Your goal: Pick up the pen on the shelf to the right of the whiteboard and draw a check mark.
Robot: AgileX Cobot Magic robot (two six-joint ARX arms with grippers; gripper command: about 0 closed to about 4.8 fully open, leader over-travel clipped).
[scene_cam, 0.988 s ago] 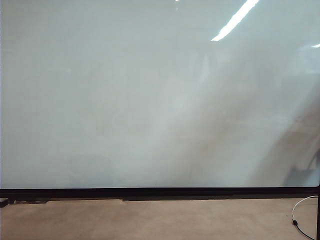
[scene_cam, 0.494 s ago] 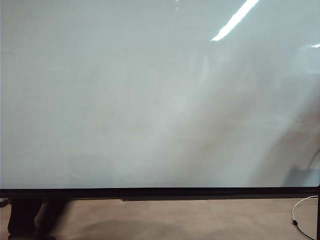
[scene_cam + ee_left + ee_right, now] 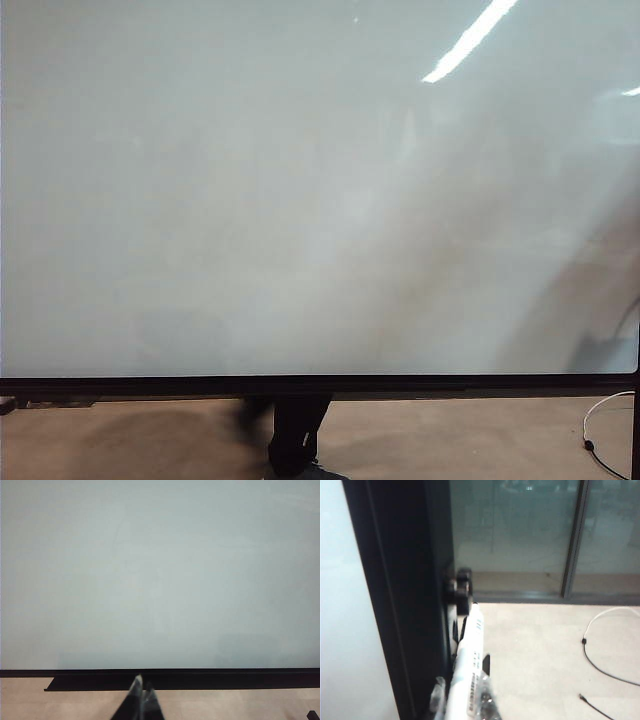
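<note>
The right gripper (image 3: 462,702) sits at the right edge of the whiteboard (image 3: 300,200), hard against its black frame (image 3: 400,590). Its fingers (image 3: 485,700) are closed on the pen (image 3: 467,665), one on each side of the white barrel. The pen runs up and away from the gripper, its printed barrel close along the frame, and its tip end reaches a small black bracket (image 3: 460,587) on the frame just beyond. Whether the tip touches that bracket cannot be told. Past the gripper on the side away from the board lies pale floor (image 3: 540,650) with a thin white cable (image 3: 605,645) curving over it, and farther off stand glass panels (image 3: 520,530) in dark frames.

The left gripper (image 3: 141,700) points at the lower edge of the board, well apart from the pen. Its two fingertips (image 3: 135,690) stand together with no gap between them, and nothing is held. Just ahead of them runs the black bottom rail (image 3: 175,677) of the board, with tan floor on the gripper's near side.

In the exterior view neither gripper shows. The board fills nearly the whole picture and bears no mark, only reflected ceiling light (image 3: 470,40). Below its bottom edge a person's dark leg and shoe (image 3: 295,440) stand on the floor behind the board, and the white cable loops at the lower right corner.
</note>
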